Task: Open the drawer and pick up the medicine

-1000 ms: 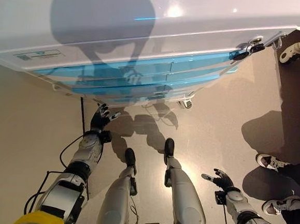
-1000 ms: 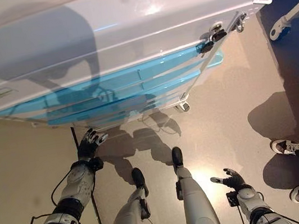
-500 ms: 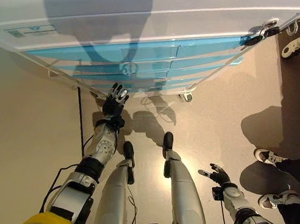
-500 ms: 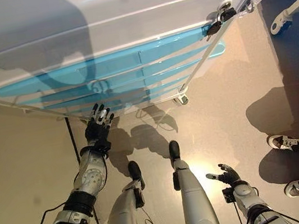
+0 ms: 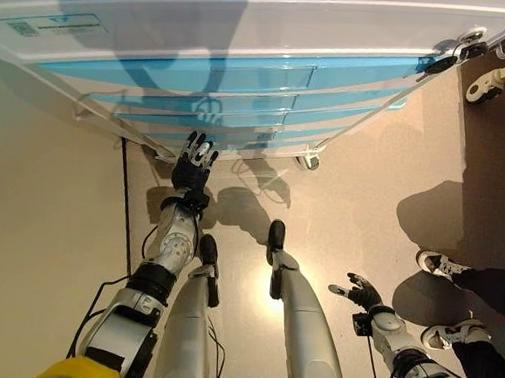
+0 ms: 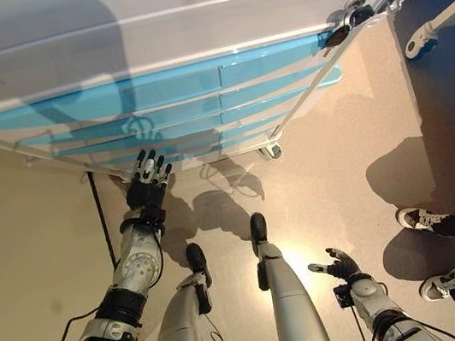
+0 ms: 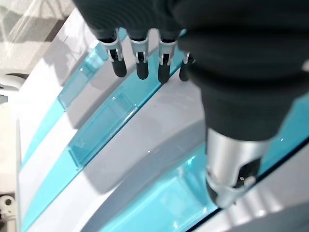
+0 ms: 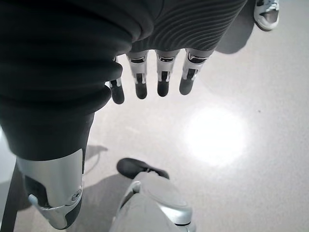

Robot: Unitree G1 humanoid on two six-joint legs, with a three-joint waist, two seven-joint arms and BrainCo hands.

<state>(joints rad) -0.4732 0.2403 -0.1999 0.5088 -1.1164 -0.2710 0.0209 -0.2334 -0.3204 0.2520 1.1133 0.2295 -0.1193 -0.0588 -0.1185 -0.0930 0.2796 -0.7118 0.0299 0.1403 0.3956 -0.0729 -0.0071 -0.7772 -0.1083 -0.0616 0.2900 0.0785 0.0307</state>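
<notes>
A white cabinet on castors (image 5: 247, 31) stands in front of me with several translucent blue drawers (image 5: 244, 74), all closed. No medicine shows. My left hand (image 5: 193, 162) is raised with straight fingers just short of the lower drawer fronts (image 6: 179, 135). In the left wrist view its fingers (image 7: 140, 65) point at a blue drawer front with a recessed handle (image 7: 101, 128), close to it and holding nothing. My right hand (image 5: 362, 294) hangs low at my right side, open and empty, over the floor (image 8: 217, 135).
A person's shoes (image 5: 443, 265) and dark trouser legs stand at the right edge. A castor (image 5: 307, 163) of the cabinet sits on the beige floor. Another wheeled frame (image 5: 497, 77) shows at the top right.
My left hand has risen a little toward the lower drawers, fingers still straight. The view has shifted, so the cabinet sits higher in the picture. My right hand stays low.
</notes>
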